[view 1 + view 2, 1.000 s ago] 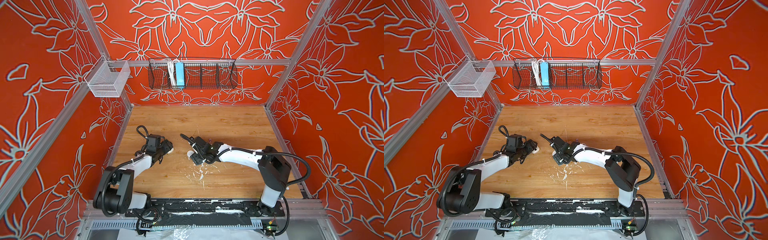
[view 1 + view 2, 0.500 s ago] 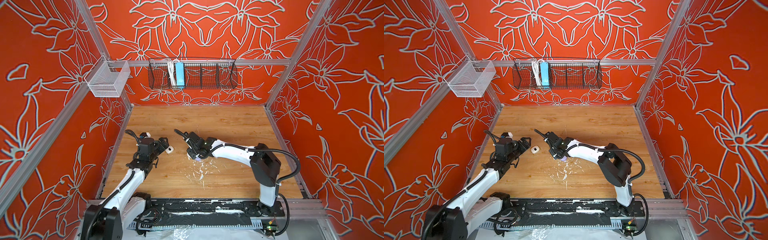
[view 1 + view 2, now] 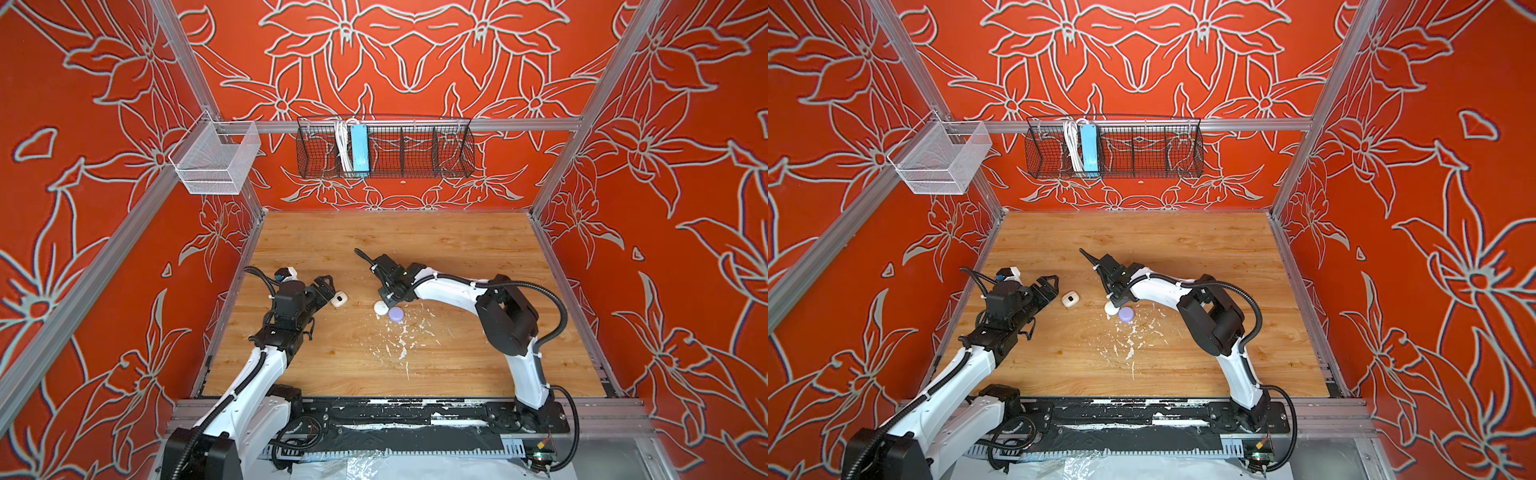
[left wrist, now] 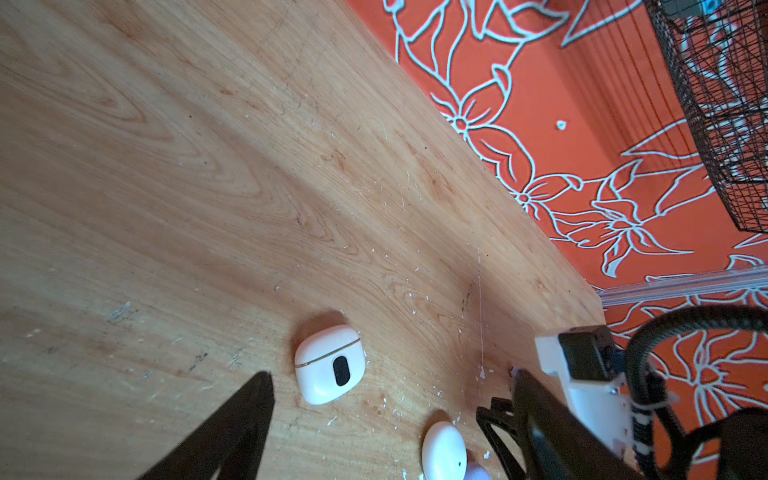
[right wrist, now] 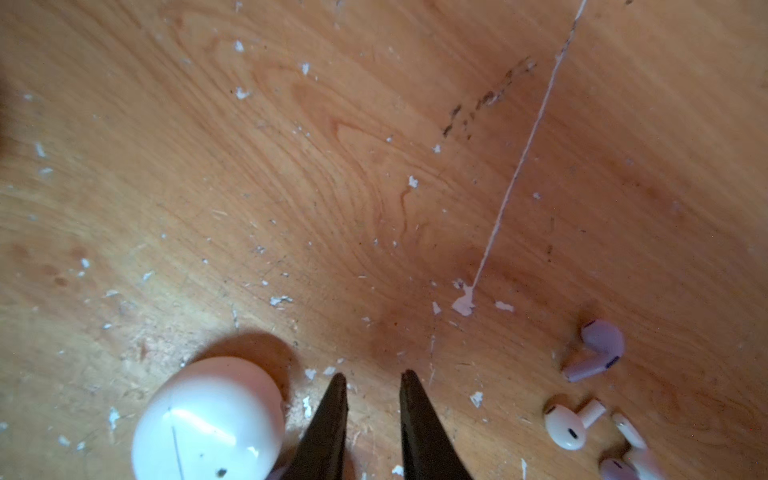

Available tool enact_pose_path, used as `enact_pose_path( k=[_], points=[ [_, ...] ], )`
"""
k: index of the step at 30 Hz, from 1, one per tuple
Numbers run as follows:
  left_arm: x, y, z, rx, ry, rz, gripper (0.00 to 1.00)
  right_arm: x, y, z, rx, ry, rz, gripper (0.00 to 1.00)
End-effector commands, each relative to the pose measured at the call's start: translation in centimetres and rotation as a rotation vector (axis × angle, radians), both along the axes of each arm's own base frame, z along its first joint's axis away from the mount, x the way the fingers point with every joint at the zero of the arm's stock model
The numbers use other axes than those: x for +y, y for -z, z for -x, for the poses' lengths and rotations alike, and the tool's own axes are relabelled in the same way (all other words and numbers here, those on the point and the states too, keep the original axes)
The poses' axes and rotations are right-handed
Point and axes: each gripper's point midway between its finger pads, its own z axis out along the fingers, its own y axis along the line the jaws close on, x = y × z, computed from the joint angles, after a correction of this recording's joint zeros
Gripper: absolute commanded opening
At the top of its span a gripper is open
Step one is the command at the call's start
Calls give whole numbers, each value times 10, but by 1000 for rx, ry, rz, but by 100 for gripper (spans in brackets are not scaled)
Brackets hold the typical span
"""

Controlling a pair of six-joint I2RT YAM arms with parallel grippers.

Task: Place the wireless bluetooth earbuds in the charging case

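Right gripper (image 5: pixel 374 375) has narrowed (small gap, holding nothing); left gripper (image 4: pixel 391 373) gapes, empty.

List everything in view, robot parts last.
table: one, wood, cell floor
paint chips: many, white, mid-table
square case: one, cream, closed, left of the other cases
oval case: one, white, mid-table
round case: one, lavender, right next to oval case
earbuds: at least four, white and lavender, loose on table; right wrist view's edge cuts the group
wire basket: one, black, back wall
power strip: one, blue, in wire basket
cable: one, white, in wire basket
mesh basket: one, white, left rail
left gripper: black, open
right gripper: black, narrowly open, holding nothing
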Motion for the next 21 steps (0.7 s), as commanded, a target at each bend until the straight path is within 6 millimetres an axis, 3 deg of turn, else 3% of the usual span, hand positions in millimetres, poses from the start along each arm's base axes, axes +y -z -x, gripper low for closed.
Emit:
enact_pose_path(
  k=[1,11,21],
  points=[
    [3,-3,-2,-17,-15,-2,89,8,0,8,43,-14,-18,26],
    [4,-5,0,-25,-17,0,89,20,12,29,120,-63,-43,24],
    [3,-6,-1,-29,-14,1,89,29,7,54,140,-100,-32,23]
  ],
)
